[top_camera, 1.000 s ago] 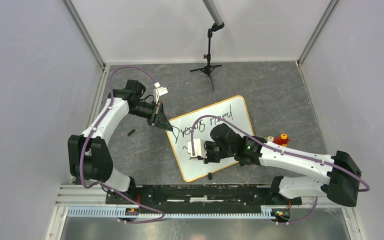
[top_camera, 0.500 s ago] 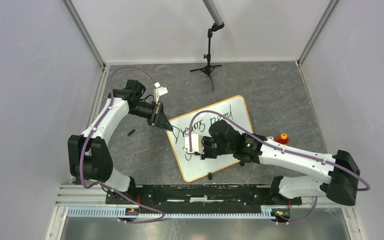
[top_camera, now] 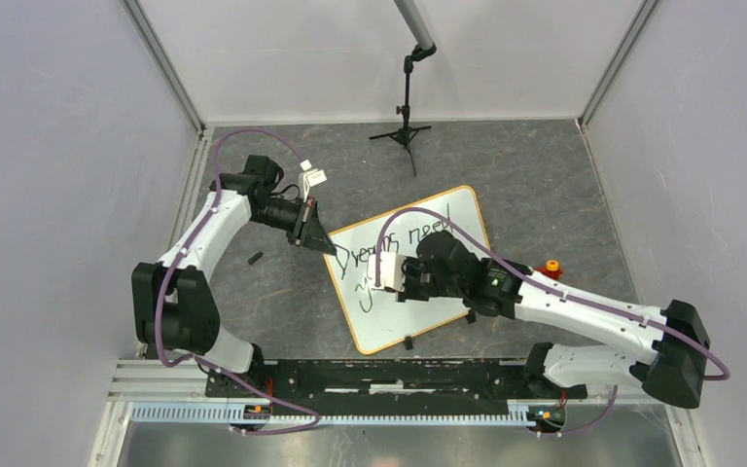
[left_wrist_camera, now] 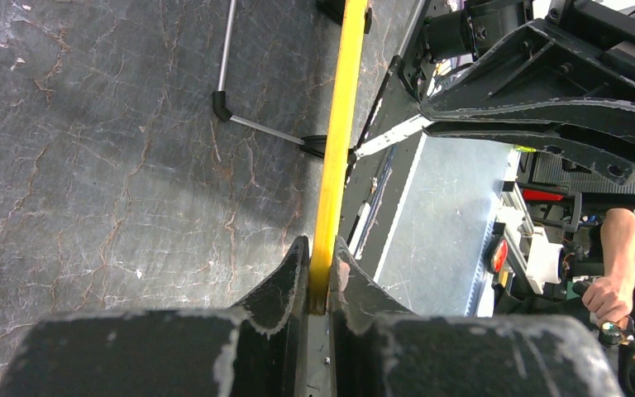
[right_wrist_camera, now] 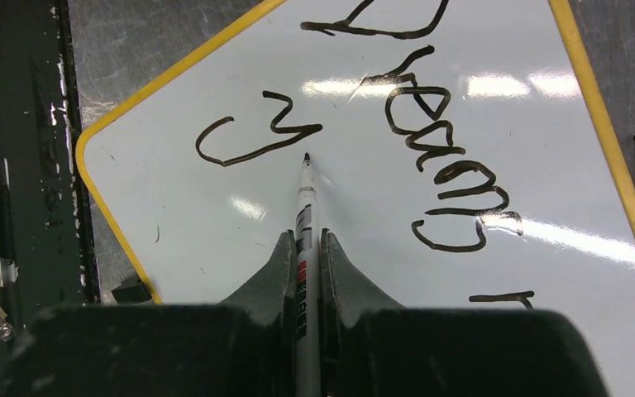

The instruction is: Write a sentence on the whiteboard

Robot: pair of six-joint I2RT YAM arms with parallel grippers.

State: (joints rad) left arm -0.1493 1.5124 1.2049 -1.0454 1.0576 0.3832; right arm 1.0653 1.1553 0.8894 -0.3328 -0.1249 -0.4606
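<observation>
The whiteboard (top_camera: pixel 447 219) lies tilted on the dark floor, its rim yellow-orange. The sentence (top_camera: pixel 394 248) runs in black marker: a first line like "Dreams need", and under it a single "y"-like stroke (right_wrist_camera: pixel 256 136). My left gripper (top_camera: pixel 329 248) is shut on the board's left corner; in the left wrist view its jaws pinch the yellow rim (left_wrist_camera: pixel 339 124) edge-on. My right gripper (right_wrist_camera: pixel 304 236) is shut on a white marker (right_wrist_camera: pixel 306 207), whose black tip hovers just over the board (right_wrist_camera: pixel 174 223) just right of that stroke.
A black tripod stand (top_camera: pixel 406 131) is behind the board. A small black cap (top_camera: pixel 255 259) lies left of it, and a red-and-orange toy (top_camera: pixel 549 268) sits at its right edge. A black clip (top_camera: pixel 408 341) sits on the near rim. The metal base rail (top_camera: pixel 379 375) runs along the front.
My right gripper has moved slightly up and away with the marker, and a "y"-like stroke now shows on the second line. The left arm has not moved.
</observation>
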